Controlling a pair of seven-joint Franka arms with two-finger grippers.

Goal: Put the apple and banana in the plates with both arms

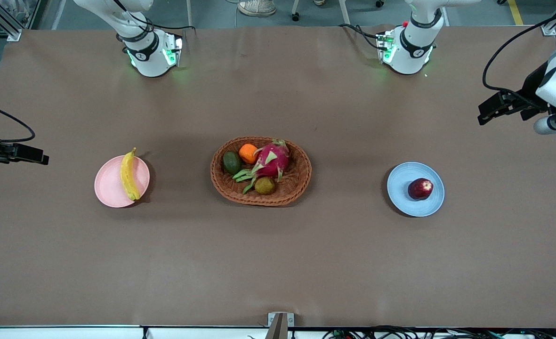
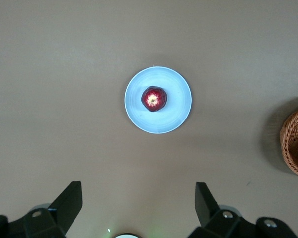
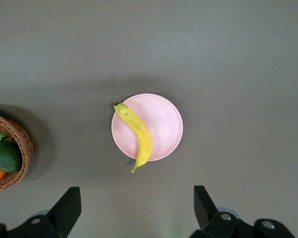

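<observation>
The dark red apple (image 1: 420, 189) lies on the light blue plate (image 1: 402, 176), toward the left arm's end of the table. It also shows in the left wrist view (image 2: 154, 98) on that plate (image 2: 176, 111). The yellow banana (image 1: 128, 174) lies across the pale pink plate (image 1: 108, 186), its stem tip past the rim; it also shows in the right wrist view (image 3: 137, 135) on its plate (image 3: 164, 124). My left gripper (image 1: 487, 112) (image 2: 138, 191) is open and empty, high over the table at the left arm's end. My right gripper (image 1: 35, 156) (image 3: 136, 193) is open and empty, high over the right arm's end.
An oval brown wicker basket (image 1: 301, 176) stands mid-table between the plates. It holds a pink dragon fruit (image 1: 273, 160), an orange (image 1: 248, 153), an avocado (image 1: 231, 162) and a kiwi-like fruit (image 1: 264, 185). The arm bases (image 1: 150, 52) stand along the table's edge farthest from the front camera.
</observation>
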